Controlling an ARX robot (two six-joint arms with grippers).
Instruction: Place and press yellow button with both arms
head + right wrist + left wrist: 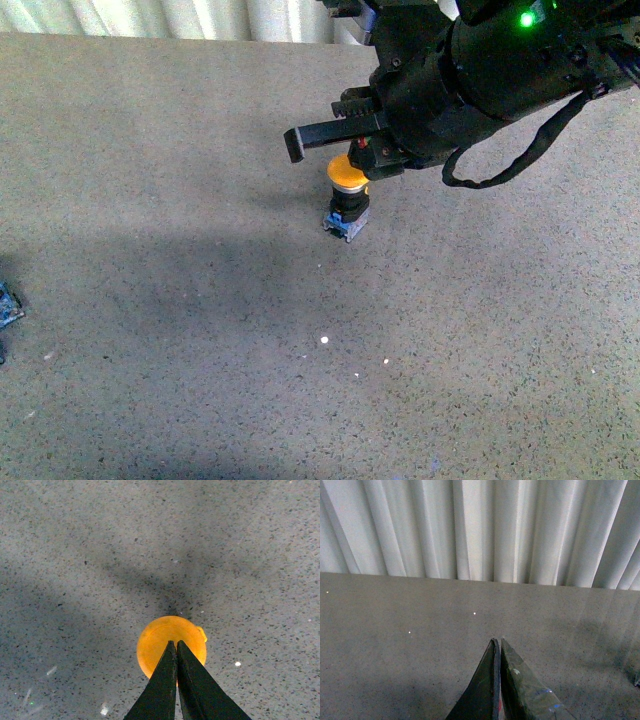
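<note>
The yellow button (347,195) stands upright on the speckled grey surface, its orange-yellow domed cap over a black body and a blue and grey base. My right arm (470,70) reaches in from the upper right. Its right gripper (359,155) is shut and its tips sit right at the cap's top. From the right wrist view, the right gripper (176,642) points at the middle of the round cap (162,637), holding nothing. My left gripper (496,640) is shut and empty, hovering over bare surface and facing a white curtain; it does not appear in the front view.
A small blue scrap (8,305) lies at the left edge of the grey surface (200,330). A pleated white curtain (480,530) hangs along the far edge. A few tiny white specks (324,340) dot the surface in front of the button.
</note>
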